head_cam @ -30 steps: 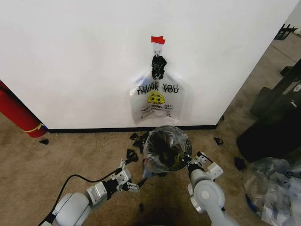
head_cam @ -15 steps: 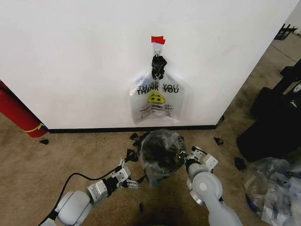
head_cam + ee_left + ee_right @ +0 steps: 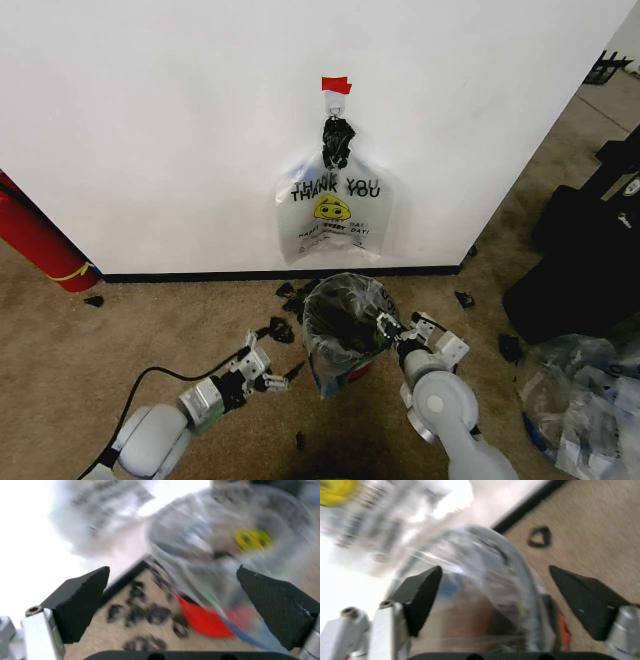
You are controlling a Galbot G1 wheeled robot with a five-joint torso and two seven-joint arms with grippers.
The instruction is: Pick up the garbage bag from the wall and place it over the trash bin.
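Tan carpet [image 3: 120, 330] runs up to the wall [image 3: 150, 130], plain white with a black baseboard [image 3: 200, 276]. A strip of red tape [image 3: 336, 85] sits above a small hook [image 3: 337, 102]; from the hook hangs a clear "THANK YOU" bag [image 3: 332, 212] with a yellow smiley. A long red cylinder [image 3: 35, 243] leans at the wall to the robot's left. Small black scraps [image 3: 284, 328] lie scattered on the carpet near the baseboard.

Trash bin [image 3: 347, 330]: stands on the carpet just below the hanging bag, near the baseboard. Red lower band shows through at its base. The garbage bag [image 3: 325, 345] lines the bin with its mouth open, the see-through film folded over the rim and hanging down its sides to the carpet on the robot's near-left side.

Left gripper [image 3: 272, 377]: low over the carpet, just left of the bin, pointing toward it. Left wrist view: fingers [image 3: 82, 602] spread wide, nothing between them; the bag-lined bin [image 3: 225, 555] lies ahead of them, apart.

Right gripper [image 3: 390, 330]: at the bin's right rim, close against the film. Right wrist view: fingers [image 3: 422, 592] spread apart, with bag film [image 3: 485, 592] lying in the gap between them; contact with either finger cannot be told from the blur.
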